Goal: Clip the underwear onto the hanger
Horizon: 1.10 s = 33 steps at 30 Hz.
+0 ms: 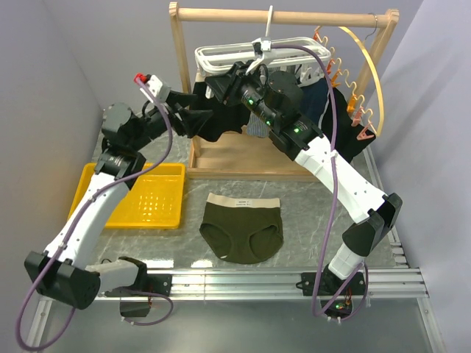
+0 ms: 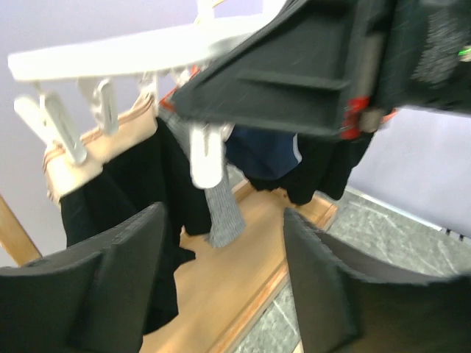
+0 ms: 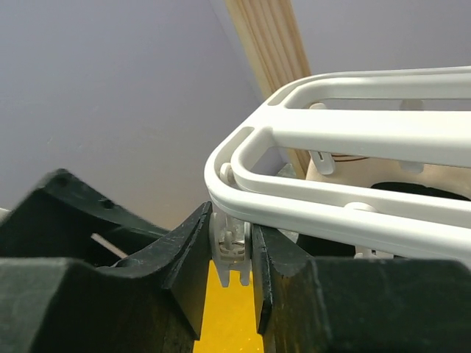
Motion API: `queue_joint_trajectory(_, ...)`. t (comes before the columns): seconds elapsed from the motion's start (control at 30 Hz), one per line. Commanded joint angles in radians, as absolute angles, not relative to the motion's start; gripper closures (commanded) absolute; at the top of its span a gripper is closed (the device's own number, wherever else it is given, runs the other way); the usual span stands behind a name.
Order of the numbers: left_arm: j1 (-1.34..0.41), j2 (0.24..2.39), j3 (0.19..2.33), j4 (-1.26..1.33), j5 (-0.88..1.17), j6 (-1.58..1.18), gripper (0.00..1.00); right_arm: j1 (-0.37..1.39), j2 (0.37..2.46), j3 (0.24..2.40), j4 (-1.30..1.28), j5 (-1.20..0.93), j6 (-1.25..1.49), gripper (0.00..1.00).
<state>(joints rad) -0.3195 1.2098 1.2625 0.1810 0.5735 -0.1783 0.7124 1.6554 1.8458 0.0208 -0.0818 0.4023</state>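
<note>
The underwear [image 1: 241,229], dark olive-green briefs with a wide beige waistband, lies flat and spread on the grey marbled table [image 1: 316,213] at the near centre, waistband toward the far side. It sits just right of the yellow plastic grid tray [image 1: 158,195] and on the near side of the wooden rack frame [image 1: 294,16]; neither gripper touches it. The hanger [image 1: 221,55], a white plastic rectangular grid frame with dangling clips, hangs by its hook from the top bar of the rack frame at the far centre, well above and apart from the underwear. The right gripper [image 3: 232,246] is raised to the left corner of the hanger frame. Its two black fingers [image 3: 188,254] are pressed against both sides of one white plastic clip [image 3: 234,257] that hangs directly under the frame rail, so it is clamped on that clip. The left gripper [image 2: 224,220] is raised below and beside the hanger, with its fingers spread well apart and nothing between them. Its wrist view looks up at the hanger rail, a row of white clips [image 2: 206,154], black garments [image 2: 140,176], a navy garment [image 2: 265,154] and a grey knitted piece [image 2: 221,198] hanging from them. The body of the right gripper fills the upper right of that view.
</note>
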Motion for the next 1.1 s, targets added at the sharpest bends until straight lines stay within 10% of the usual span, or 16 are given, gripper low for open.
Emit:
queue_joint_trajectory(0.0,-0.321,1.204,1.301,0.198,0.595,-0.160,0.34,0.718,1.637,1.873,0.041,-0.097,0.416,1.00)
queue_joint_trajectory(0.43,-0.357,1.356,1.473,0.238,0.583,-0.187,0.49,0.719,1.623,1.853,0.057,-0.106,0.411,1.00)
queue_joint_trajectory(0.7,-0.367,1.373,1.480,0.268,0.528,-0.192,0.82,0.719,1.603,1.818,0.057,-0.106,0.420,1.00)
queue_joint_trajectory(0.9,-0.367,1.381,1.485,0.284,0.535,-0.206,0.98,0.719,1.583,1.770,0.064,-0.040,0.465,0.55)
queue_joint_trajectory(1.07,-0.367,1.379,1.482,0.281,0.537,-0.199,0.99,0.719,1.583,1.764,0.063,-0.032,0.502,0.46)
